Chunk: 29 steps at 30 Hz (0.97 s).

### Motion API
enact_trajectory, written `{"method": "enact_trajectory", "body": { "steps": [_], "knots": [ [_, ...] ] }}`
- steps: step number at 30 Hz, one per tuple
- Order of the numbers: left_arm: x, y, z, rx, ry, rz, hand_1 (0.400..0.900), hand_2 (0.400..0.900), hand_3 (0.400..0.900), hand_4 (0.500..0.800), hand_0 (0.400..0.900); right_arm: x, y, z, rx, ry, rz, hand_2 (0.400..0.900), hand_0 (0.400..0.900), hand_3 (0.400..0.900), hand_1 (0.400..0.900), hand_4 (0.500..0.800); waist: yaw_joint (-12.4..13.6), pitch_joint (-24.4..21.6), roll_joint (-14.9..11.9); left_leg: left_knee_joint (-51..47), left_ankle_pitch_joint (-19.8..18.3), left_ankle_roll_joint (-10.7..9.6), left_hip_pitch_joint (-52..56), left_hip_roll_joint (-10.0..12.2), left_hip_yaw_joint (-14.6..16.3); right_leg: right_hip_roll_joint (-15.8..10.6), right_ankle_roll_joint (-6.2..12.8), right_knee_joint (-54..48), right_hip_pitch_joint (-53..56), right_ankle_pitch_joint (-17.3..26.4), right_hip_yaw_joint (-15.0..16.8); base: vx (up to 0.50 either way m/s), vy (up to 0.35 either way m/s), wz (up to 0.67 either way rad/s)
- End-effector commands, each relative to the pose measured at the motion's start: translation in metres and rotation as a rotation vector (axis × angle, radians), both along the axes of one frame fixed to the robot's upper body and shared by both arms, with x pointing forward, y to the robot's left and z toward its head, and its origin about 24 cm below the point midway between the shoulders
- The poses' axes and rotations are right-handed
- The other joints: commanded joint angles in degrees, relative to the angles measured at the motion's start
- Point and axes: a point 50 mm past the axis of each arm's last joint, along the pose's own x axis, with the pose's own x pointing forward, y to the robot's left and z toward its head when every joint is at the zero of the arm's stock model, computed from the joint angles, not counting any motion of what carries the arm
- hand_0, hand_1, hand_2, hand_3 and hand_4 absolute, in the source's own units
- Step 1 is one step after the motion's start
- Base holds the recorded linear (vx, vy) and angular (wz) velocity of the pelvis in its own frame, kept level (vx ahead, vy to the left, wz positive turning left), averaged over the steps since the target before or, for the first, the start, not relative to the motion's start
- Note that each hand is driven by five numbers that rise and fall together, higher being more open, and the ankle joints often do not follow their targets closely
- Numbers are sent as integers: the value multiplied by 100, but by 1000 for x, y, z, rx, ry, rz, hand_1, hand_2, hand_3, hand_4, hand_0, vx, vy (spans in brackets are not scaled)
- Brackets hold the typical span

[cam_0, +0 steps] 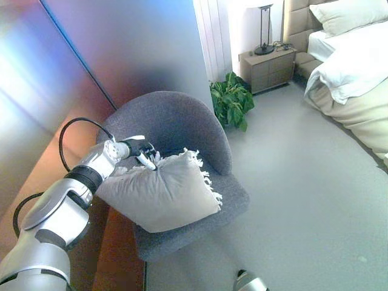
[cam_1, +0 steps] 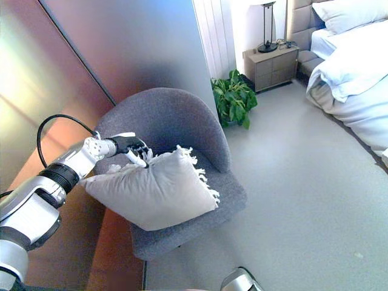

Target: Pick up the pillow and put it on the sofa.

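Observation:
A beige pillow (cam_0: pixel 163 191) with a white fringe leans tilted on the seat of a grey armchair (cam_0: pixel 176 121). My left hand (cam_0: pixel 140 151) reaches in from the lower left to the pillow's top edge near the chair's back. Its fingers are partly open and touch the top edge of the pillow (cam_1: pixel 154 191). The hand also shows in the right eye view (cam_1: pixel 130 147). My right hand shows only in part, at the bottom edge of both views.
A shiny wall panel (cam_0: pixel 91 54) stands close behind and left of the chair. A potted plant (cam_0: pixel 230 100) sits behind the chair. A nightstand (cam_0: pixel 267 66) with a lamp (cam_0: pixel 264 30) and a bed (cam_0: pixel 357 73) stand at the far right, across grey floor (cam_0: pixel 303 182).

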Motion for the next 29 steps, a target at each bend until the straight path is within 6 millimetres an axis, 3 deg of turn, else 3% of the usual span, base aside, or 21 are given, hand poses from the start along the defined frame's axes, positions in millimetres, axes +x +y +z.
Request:
{"method": "enact_trajectory", "body": {
  "steps": [1, 10, 17, 24, 29],
  "knots": [
    [15, 27, 102, -2, -332, 136, 900, 900, 900, 800, 900, -12, -16, 9, -63, 10, 1, 900, 900, 900, 900, 800, 81, -257, 152, 80, -204, -181, 397, -133, 55, 303, 385, 101, -85, 168, -158, 6, -12, 4],
    [12, 34, 101, -22, -338, 159, 900, 900, 900, 800, 900, -10, -12, 7, -65, 19, 5, 900, 900, 900, 900, 800, 194, -312, 88, 96, -177, -204, 391, -89, 17, 310, 354, 89, -47, 150, -291, 0, -2, 2],
    [11, 28, 94, -146, -329, 152, 900, 900, 900, 800, 900, -1, -4, 2, -50, 15, 41, 900, 900, 900, 900, 800, 409, -360, -41, 89, -147, -217, 382, -27, -138, 327, 301, 58, 23, 130, -461, -6, 7, 10],
    [4, 8, 46, -295, -232, 62, 900, 900, 900, 800, 900, 31, 7, -3, -26, -23, 89, 900, 900, 900, 900, 800, 887, -450, -358, 79, -118, -181, 292, 38, -524, 370, 165, 27, 68, 82, -715, -36, 3, 22],
    [-16, 1, -19, -407, -134, 68, 900, 900, 900, 800, 900, 51, 16, -6, -14, -48, 140, 900, 900, 900, 900, 800, 1254, -467, -571, 96, -103, -149, 242, 62, -770, 361, 72, 44, 149, 2, -934, -14, 11, 18]
  ]
}}
